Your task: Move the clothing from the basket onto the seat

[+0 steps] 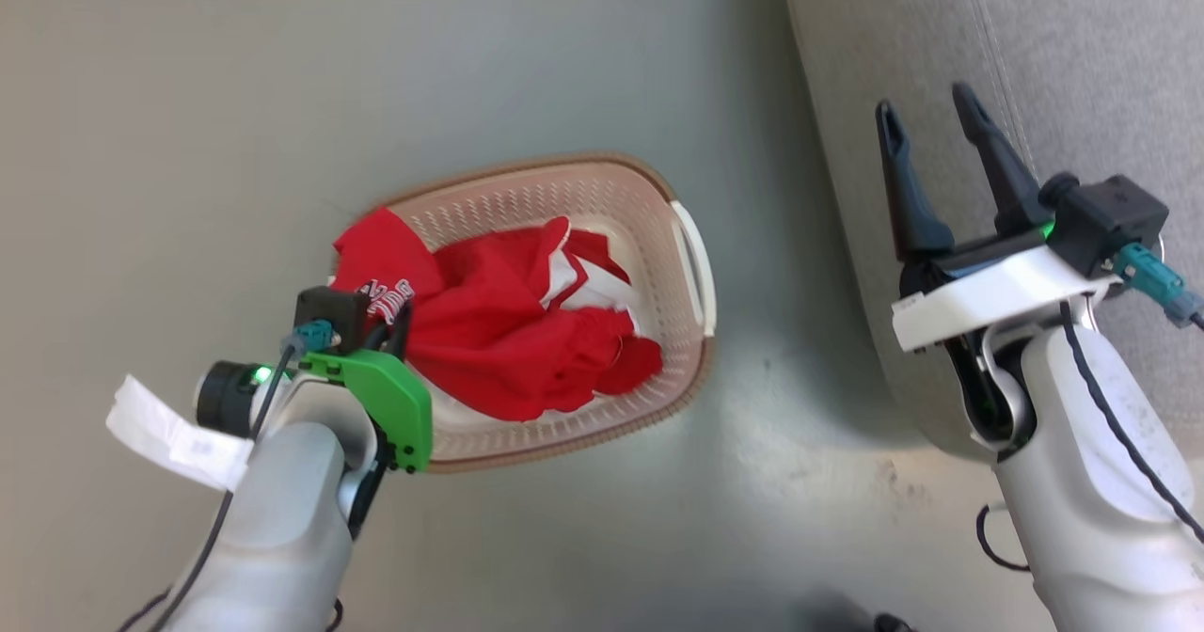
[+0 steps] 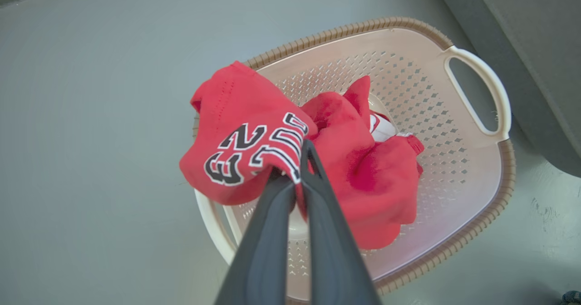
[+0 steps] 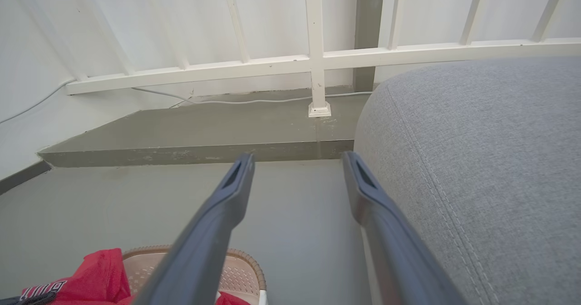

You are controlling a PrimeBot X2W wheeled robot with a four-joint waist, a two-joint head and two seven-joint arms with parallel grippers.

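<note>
From the head view, the floor (image 1: pixel 282 68) is smooth grey-green paint with a dull sheen and a patch of pale scuffs near the foot of the seat (image 1: pixel 1082 68). The seat's grey fabric fills the upper right corner. The basket (image 1: pixel 602 176) sits on the floor just beside the seat, apart from it. The red clothing (image 1: pixel 499 331) is heaped inside, with one fold spilling over the rim on the robot's left. The left claw (image 1: pixel 397 323) reaches into that fold. The right claw (image 1: pixel 925 103) hangs over the seat's edge with its two fingers spread wide and nothing between them.

In the left wrist view, the left claw's fingers are pressed together, pinching a fold of jersey that carries black-and-white numbers. That fold is lifted over the basket's near rim, and the rest of the clothing lies inside on the perforated floor. A white handle (image 2: pixel 494 91) faces the seat, which is a dark edge at the upper right.

In the right wrist view, a low grey step (image 3: pixel 204 132) runs along the far side of the floor. A white railing (image 3: pixel 317 60) stands on it, in front of a white wall (image 3: pixel 136 19). A thin white cable (image 3: pixel 254 100) trails along the back of the step. The seat bulges in from the right, rounded, with a stitched seam. At the bottom edge are the basket's rim and a bit of red cloth.
</note>
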